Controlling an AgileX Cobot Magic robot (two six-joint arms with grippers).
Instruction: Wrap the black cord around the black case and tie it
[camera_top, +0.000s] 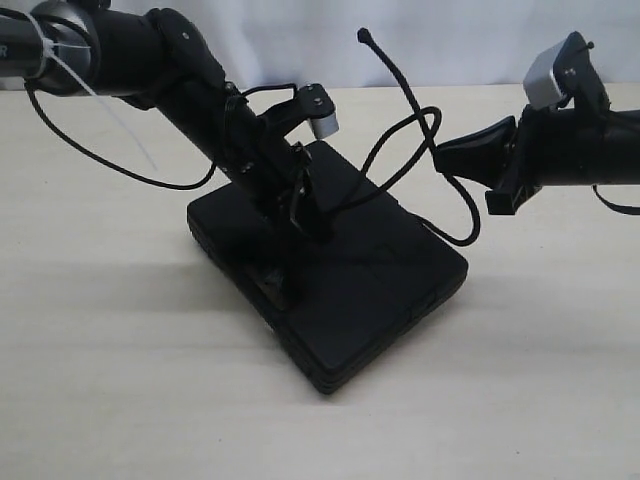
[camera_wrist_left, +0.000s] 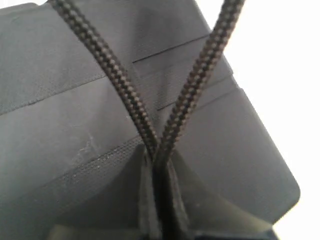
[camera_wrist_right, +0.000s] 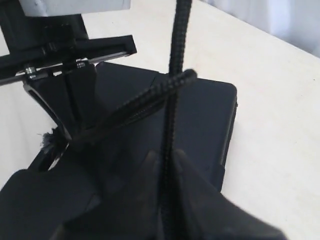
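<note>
The black case (camera_top: 350, 270) lies flat on the pale table, one corner toward the camera. The black cord (camera_top: 405, 140) rises from the case top, loops in the air and ends in a small knobbed tip (camera_top: 364, 35) pointing up. My left gripper (camera_top: 300, 215) hangs just above the case top, shut on two strands of the black cord (camera_wrist_left: 125, 90) that meet between its fingers (camera_wrist_left: 172, 190). My right gripper (camera_top: 440, 158) hovers right of the case, shut on one strand of the cord (camera_wrist_right: 170, 130). The frayed tuft (camera_wrist_right: 50, 141) shows beside the left gripper.
The bare cream table (camera_top: 120, 380) spreads around the case on all sides. A white curtain (camera_top: 450, 40) hangs behind the table. The left arm's thin black cable (camera_top: 100, 160) sags over the table at the left.
</note>
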